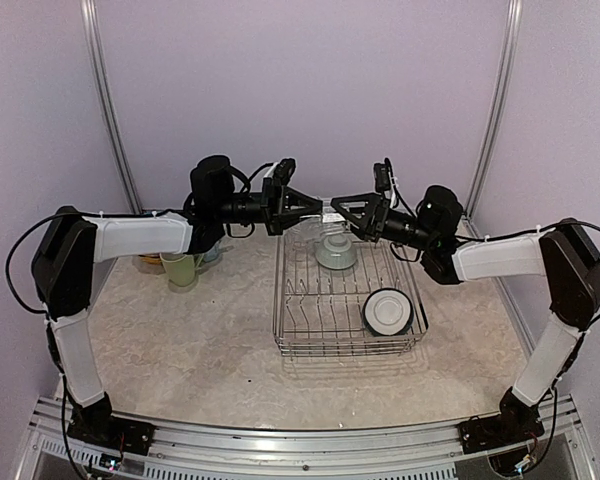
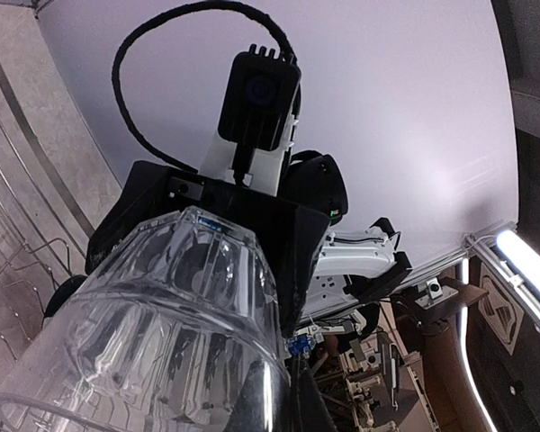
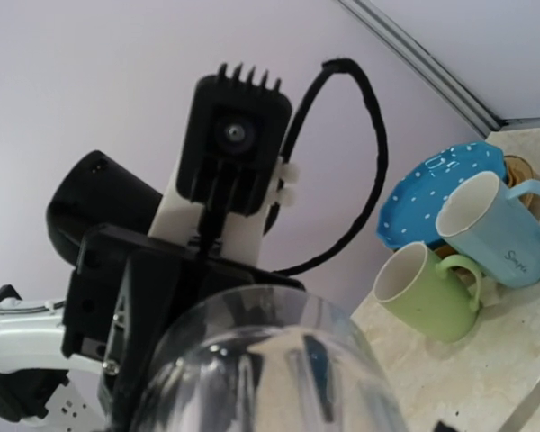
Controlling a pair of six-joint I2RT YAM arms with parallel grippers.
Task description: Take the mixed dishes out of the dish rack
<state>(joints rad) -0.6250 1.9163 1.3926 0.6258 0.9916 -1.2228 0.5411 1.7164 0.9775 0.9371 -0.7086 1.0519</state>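
The glass (image 1: 326, 213) hides our fingertips; we cannot tell whether the left tool (image 1: 310, 207) or right tool pinches it. Both arms stretch level above the rack (image 1: 320, 312).

I see a blue, white-dotted plate (image 3: 436, 193), a pale green mug (image 3: 427, 288) and a light blue mug (image 3: 495, 229) at left. The glass (image 3: 270, 369) is clear, the rack (image 1: 310, 300) silver, the bench (image 1: 180, 340) cream-marbled.

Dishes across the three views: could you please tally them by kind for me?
Mugs: 2, pale green mug and light blue mug
Bowls: 1, rear bowl in the dish rack
Glasses: 1, clear glass
Plates: 2 sure, dark-rimmed white plate in the dish rack and blue dotted plate; the orange edge behind may be another
Total: 6
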